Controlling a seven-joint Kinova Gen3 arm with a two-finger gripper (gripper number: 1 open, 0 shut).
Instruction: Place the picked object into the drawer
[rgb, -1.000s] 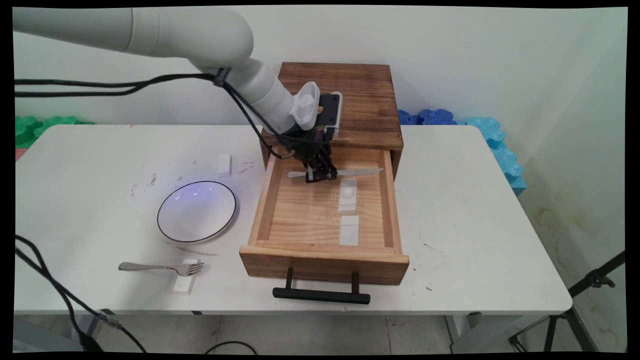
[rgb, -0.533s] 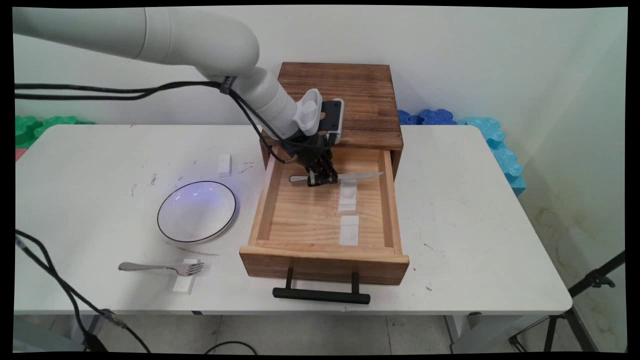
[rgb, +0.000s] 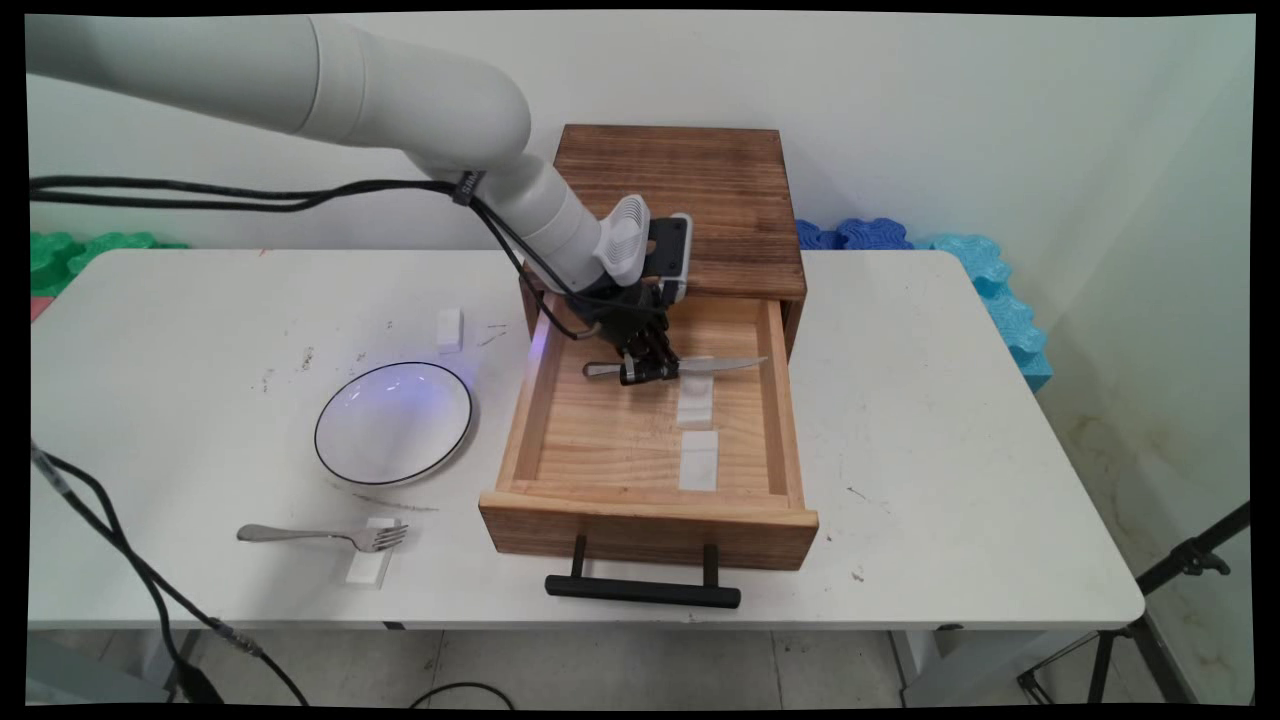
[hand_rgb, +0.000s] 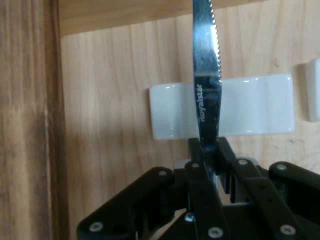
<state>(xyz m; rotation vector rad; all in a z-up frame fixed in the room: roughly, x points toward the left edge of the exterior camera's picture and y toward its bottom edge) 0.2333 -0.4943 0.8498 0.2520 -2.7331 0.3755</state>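
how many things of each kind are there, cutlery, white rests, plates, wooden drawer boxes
cutlery: 2, steel knife in the black gripper, steel fork
white rests: 4, two in the drawer, two on the table
plates: 1, white black-rimmed plate
drawer boxes: 1, wooden
total: 8

Black claw (rgb: 647, 372), silver knife (rgb: 725, 365), pale wooden drawer (rgb: 600, 440).

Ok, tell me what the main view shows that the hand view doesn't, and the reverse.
Only the main view shows the whole open drawer with its black handle, the wooden cabinet behind it, the plate, the fork on its white rest, and the table.

Only the hand view shows the knife's serrated edge and the lettering on its blade.

Both show the gripper with its jaws shut on the knife, held above a white rest on the drawer floor.
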